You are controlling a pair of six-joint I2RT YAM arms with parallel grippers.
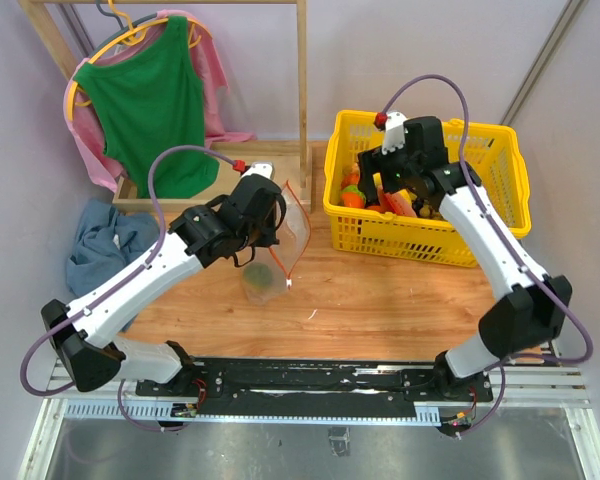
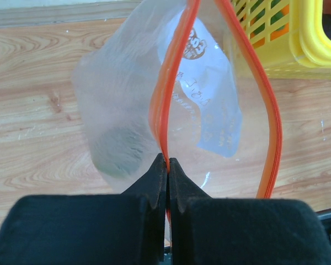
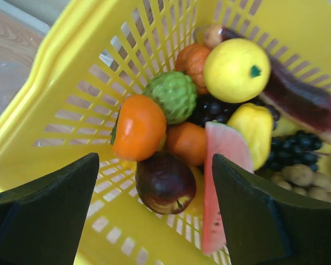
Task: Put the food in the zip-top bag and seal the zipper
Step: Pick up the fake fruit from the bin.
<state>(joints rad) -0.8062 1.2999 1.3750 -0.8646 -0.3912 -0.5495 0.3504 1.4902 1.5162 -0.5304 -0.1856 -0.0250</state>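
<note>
So the zip-top bag (image 2: pixel 127 99) is on the left half of the wooden table (image 1: pixel 380 300), just left of the yellow basket (image 1: pixel 420 245) and not touching it. Its mouth is gaping: the two sides of the zipper (image 2: pixel 271 127) bow well apart, and the left gripper (image 2: pixel 167 165) has its fingers pressed together on the near strip, holding that edge up. There's one roundish green blob (image 2: pixel 118 154) down in the bottom of the bag, but it's too smeared through the plastic to say what it is. From above, the bag (image 1: pixel 292 232) hangs off the left gripper (image 1: pixel 270 222) with its bottom end low by the tabletop; can't tell if it's actually resting there. The rest of the food is piled in the basket (image 3: pixel 71 83): a yellow lemon-looking fruit (image 3: pixel 237 69), an orange persimmon (image 3: pixel 138 127), a bumpy green fruit (image 3: pixel 174 94), a dark red apple (image 3: pixel 164 183), a watermelon slice (image 3: pixel 223 182), dark grapes (image 3: pixel 212 107), a yellow pepper (image 3: pixel 254 124) and a purple eggplant (image 3: pixel 306 99). The right gripper (image 3: pixel 154 165) hovers over that pile with its fingers spread wide, nothing between them, apple and watermelon right below. Off in the back left there's a green top (image 1: pixel 150 100) on a wooden rack, and a blue cloth (image 1: pixel 105 245) crumpled by the left arm.
</note>
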